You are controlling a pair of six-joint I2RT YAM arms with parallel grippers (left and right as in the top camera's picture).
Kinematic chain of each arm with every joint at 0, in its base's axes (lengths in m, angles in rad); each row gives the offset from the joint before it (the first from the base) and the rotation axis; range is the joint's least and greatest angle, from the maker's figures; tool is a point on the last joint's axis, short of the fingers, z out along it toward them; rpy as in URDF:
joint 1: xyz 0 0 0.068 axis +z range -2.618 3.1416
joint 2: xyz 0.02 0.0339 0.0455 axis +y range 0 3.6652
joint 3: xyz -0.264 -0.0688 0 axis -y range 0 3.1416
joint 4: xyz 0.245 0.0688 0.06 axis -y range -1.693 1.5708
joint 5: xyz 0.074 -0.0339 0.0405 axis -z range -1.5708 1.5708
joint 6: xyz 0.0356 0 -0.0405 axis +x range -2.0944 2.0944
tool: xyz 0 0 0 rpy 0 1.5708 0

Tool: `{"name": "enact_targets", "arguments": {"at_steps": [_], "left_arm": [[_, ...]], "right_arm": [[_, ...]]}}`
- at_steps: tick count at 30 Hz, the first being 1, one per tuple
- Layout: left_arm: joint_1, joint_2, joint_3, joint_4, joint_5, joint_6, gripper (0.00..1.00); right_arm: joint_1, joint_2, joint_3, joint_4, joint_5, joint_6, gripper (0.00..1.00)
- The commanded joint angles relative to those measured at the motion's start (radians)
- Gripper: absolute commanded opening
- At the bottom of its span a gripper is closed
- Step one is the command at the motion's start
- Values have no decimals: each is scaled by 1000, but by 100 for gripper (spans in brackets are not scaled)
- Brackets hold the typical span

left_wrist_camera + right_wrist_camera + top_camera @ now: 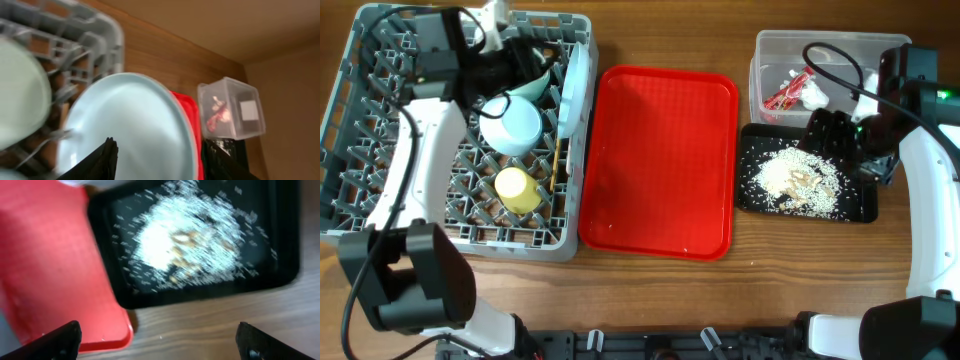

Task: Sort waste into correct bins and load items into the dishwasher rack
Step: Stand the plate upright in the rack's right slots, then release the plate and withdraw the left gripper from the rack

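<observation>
The grey dishwasher rack (360, 150) holds a white plate (576, 85) on edge at its right side, two pale blue-green bowls (515, 125) (534, 86), a yellow cup (520, 190) and chopsticks (556, 165). I cannot make out the fork. My left gripper (525, 60) is open over the rack's back right, its fingers (160, 162) either side of the plate face (130, 125). My right gripper (835, 135) (160, 340) is open and empty above the black tray (860, 208) with food scraps (795, 180) (185, 235). The clear tub (820, 45) holds the red wrapper (785, 92) and tissue (813, 95).
A red serving tray (660, 160) lies between the rack and the bins, its corner close to the black tray in the right wrist view (45, 255). The wooden table (790, 280) runs along the front edge.
</observation>
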Motion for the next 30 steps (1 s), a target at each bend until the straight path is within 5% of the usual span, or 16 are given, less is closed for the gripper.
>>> {"name": "enact_targets", "arguments": {"at_steps": [1, 6, 9, 20, 30], "left_arm": [[5, -78, 17, -106, -176, 96, 56], [-33, -89, 17, -297, -431, 130, 78], [-53, -89, 17, -400, -583, 130, 100], [-60, -97, 15, -716, -649, 107, 100], [-125, -373, -137, -603, -636, 165, 100]], "right_arm": [[24, -15, 19, 92, -143, -74, 99], [115, -14, 19, 295, -117, -65, 100], [175, -14, 14, 423, -26, -66, 100], [186, -23, 5, 290, 6, -57, 100], [186, -260, -232, 393, 10, -42, 100]]}}
